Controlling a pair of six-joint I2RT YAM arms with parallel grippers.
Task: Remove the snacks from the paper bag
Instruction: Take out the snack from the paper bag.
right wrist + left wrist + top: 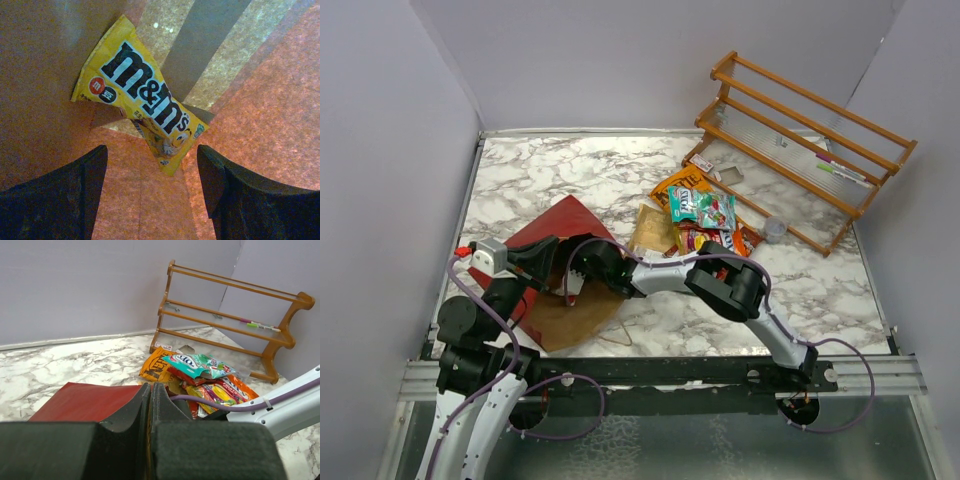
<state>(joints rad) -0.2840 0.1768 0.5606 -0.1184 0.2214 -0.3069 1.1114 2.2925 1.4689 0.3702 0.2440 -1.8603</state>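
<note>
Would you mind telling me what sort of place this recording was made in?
Probably a robot test cell: plain grey panels wall in a marble-patterned tabletop, two arms sit on a metal rail, and snacks and a rack look staged.

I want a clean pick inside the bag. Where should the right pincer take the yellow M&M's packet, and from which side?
Probably its narrow, crumpled near end: the M&M's packet tapers toward the open right pincer, whose fingers flank that tip. Come straight on from the near side; the wide printed face looks flat against the paper bag.
</note>
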